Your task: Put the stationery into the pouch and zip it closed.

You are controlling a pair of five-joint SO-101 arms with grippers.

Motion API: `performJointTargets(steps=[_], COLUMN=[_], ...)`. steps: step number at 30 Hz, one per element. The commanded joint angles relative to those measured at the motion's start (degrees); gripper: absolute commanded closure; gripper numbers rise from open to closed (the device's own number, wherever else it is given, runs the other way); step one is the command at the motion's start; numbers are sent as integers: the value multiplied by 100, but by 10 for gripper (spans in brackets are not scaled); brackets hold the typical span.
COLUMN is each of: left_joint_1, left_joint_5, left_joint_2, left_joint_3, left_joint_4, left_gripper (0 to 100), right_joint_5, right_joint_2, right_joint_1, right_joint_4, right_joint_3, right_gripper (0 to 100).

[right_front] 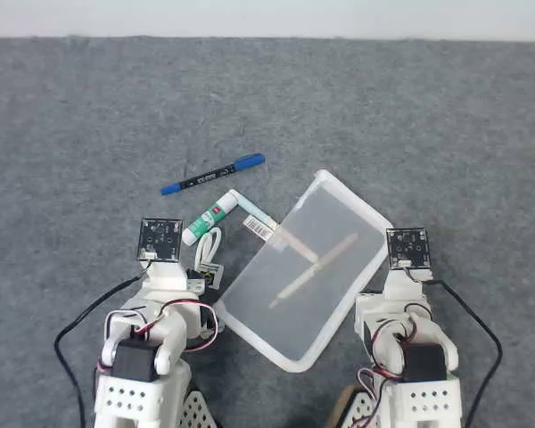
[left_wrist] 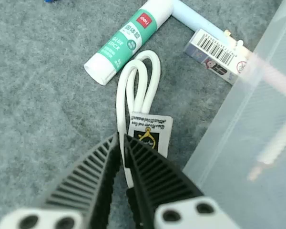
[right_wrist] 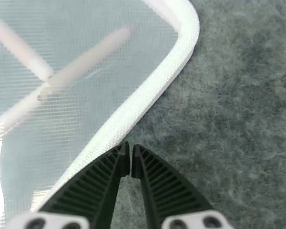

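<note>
We judge the loading step to be in hand. Two slim sticks show through the pouch (right_front: 330, 285), while the blue marker (right_front: 212, 175), the glue stick (right_front: 205, 221) and the white cord (left_wrist: 133, 81) lie outside it, off its left edge.

The left gripper (left_wrist: 122, 139) is clenched over the cord beside the pouch, and the cord seems to lie under the jaws. The right gripper (right_wrist: 131, 151) is clenched and empty at the pouch's right rim.

The next move calls for parting a claw to take an item. The pouch's long axis runs diagonally. The marker lies crosswise beyond it, its capped end nearer the pouch.
</note>
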Motion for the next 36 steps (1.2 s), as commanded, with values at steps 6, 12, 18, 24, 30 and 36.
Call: performJointTargets(steps=[6,12,18,24,30,36], left_joint_1=[9,9,9,9,9,9], left_joint_5=[9,9,9,9,9,9], left_joint_2=[-79,-79,-79,-79,-79,-79], left_joint_3=[-75,-75,-75,-75,-75,-75], left_joint_4=[26,26,26,26,26,26], left_gripper=[988,988,988,988,988,988], right_joint_5=[-62,-62,-62,-62,-62,-62], right_joint_2=[4,4,4,4,4,4], right_joint_1=[75,75,75,75,75,75], right_joint_4=[31,31,31,31,31,31], right_joint_3=[114,114,114,114,114,114], right_gripper=[991,991,991,991,991,991])
